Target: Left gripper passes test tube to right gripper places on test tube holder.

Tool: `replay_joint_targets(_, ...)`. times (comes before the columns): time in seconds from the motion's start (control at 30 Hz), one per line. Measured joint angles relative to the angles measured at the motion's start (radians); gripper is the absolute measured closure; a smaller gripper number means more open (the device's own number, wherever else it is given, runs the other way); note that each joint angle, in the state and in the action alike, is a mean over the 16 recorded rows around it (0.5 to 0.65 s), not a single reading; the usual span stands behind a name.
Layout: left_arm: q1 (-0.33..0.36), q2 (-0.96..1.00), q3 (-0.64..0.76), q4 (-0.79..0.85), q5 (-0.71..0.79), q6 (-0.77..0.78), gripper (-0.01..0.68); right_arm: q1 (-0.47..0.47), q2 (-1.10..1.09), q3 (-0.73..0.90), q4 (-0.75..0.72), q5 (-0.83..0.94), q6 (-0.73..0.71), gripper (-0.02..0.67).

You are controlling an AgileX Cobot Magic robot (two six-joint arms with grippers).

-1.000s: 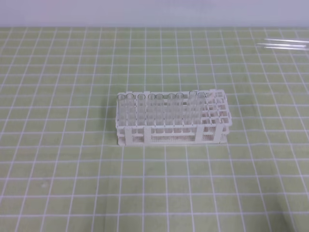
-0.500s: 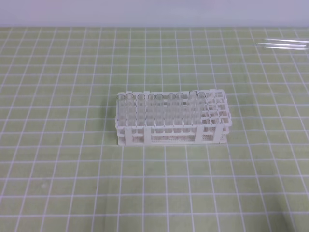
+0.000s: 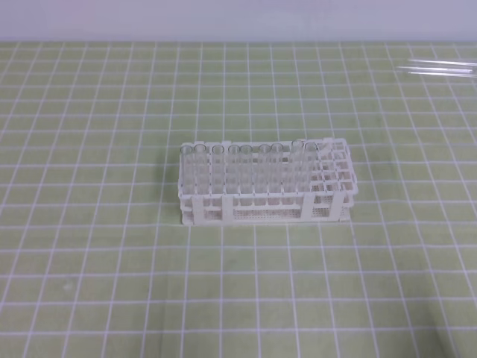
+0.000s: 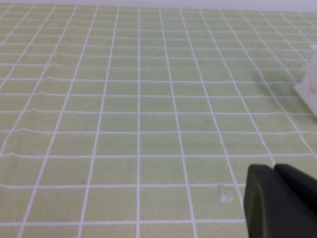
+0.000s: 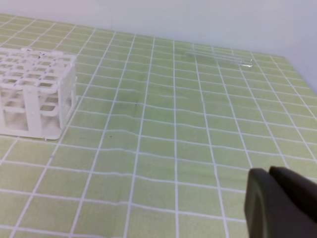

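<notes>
Exterior high view, left to right: a counter (image 3: 89, 283) covered by a green cloth with a white grid carries, at its centre, the white test tube holder (image 3: 264, 184). Its left and middle holes hold upright clear tubes (image 3: 238, 171) in rows; the holes at its right end stand vacant. One tube near the right of the filled part leans slightly. Far right, near the back edge, loose test tubes (image 3: 438, 69) lie flat on the cloth, side by side and well apart from the holder. No arm appears in this view.

Left wrist view: the cloth fills the frame; the left claw (image 4: 278, 201) shows as a black wedge at the lower right corner, fingers pressed together with only a thin seam between them and nothing held. A corner of the white holder (image 4: 311, 84) shows at the right edge.

Right wrist view: the holder (image 5: 34, 94) stands at the left, its near holes vacant. The loose tubes (image 5: 220, 55) lie at the upper centre, close to the wall. The right claw (image 5: 280, 203), black, sits at the lower right, closed and holding nothing.
</notes>
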Motion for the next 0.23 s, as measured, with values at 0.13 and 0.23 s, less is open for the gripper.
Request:
replay_joint_targets(0.13,0.0,-0.003,0.001,0.001,-0.001,0.001,0.674,0.0,0.0,0.0,0.0,0.0,0.0,0.666)
replay_joint_targets(0.23,0.0,-0.004,0.001,0.001,-0.001,0.001,0.674,0.0,0.0,0.0,0.0,0.0,0.0,0.666)
